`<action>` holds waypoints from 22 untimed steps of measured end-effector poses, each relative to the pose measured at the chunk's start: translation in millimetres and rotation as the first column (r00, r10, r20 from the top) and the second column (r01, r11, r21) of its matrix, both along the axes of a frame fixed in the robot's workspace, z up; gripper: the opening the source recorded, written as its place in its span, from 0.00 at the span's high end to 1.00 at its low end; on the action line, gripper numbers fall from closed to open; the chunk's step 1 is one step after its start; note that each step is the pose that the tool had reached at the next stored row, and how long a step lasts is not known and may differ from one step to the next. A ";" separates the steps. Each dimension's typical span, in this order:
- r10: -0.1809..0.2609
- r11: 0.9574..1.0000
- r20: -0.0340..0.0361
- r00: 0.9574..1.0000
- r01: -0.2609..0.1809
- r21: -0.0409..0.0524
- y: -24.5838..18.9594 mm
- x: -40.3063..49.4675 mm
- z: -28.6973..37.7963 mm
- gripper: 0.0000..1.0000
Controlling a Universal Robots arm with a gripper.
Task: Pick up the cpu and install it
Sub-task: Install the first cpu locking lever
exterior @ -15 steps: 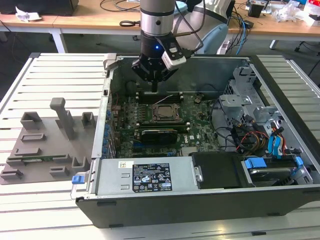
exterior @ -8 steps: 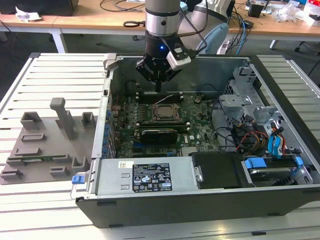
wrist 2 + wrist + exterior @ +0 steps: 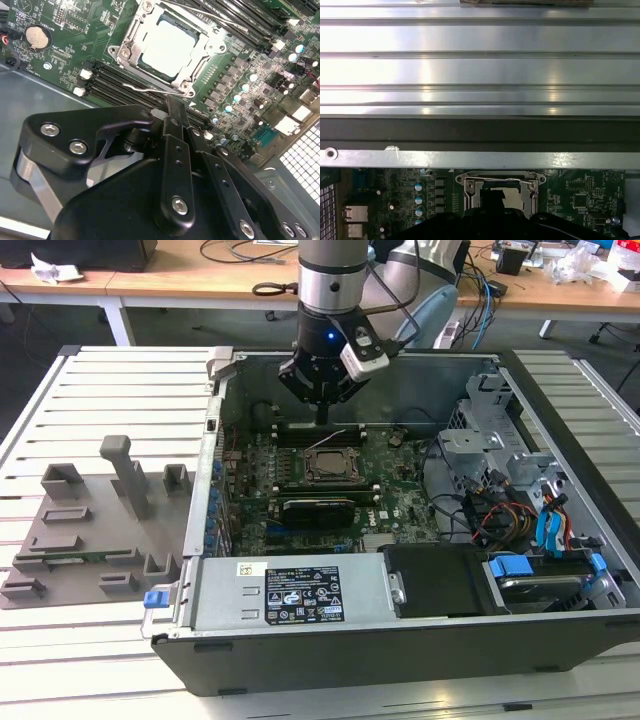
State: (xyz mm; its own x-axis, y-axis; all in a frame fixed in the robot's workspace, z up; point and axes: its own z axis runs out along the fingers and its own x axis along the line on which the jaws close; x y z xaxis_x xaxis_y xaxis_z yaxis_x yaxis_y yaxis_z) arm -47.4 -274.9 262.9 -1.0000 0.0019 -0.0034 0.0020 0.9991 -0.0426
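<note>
— Lying on a slatted metal desk point(image 3: 90, 390), an open computer case point(image 3: 420, 640). Seeing the cpu point(image 3: 167, 47)?

— Sitting already in the socket point(image 3: 162, 50), silvery top showing. Hovering just above it, the hand point(image 3: 321, 412), fingers pressed together, holding nothing.

— Handling?

— Probably feeling light, stiff, smooth, fragile underneath. Taking it by opposite edges, not squeezing hard.

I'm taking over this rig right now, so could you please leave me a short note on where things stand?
Gripper: above the motherboard inside the open case, just behind the socket; holding nothing that I can see.
CPU: sits flat in the socket, silvery top showing in the second wrist view.
Done: CPU placed in the socket.
Left: the retention frame's wire lever looks unlatched; check seating.
</note>
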 end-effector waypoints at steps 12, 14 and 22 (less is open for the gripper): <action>0.000 1.000 0.000 1.000 0.000 0.000 0.0 6.3 -1.3 0.89; 0.000 1.000 0.000 1.000 0.000 0.000 0.0 7.7 -1.8 0.89; 0.000 1.000 0.000 1.000 0.000 0.000 0.0 11.0 -4.8 0.89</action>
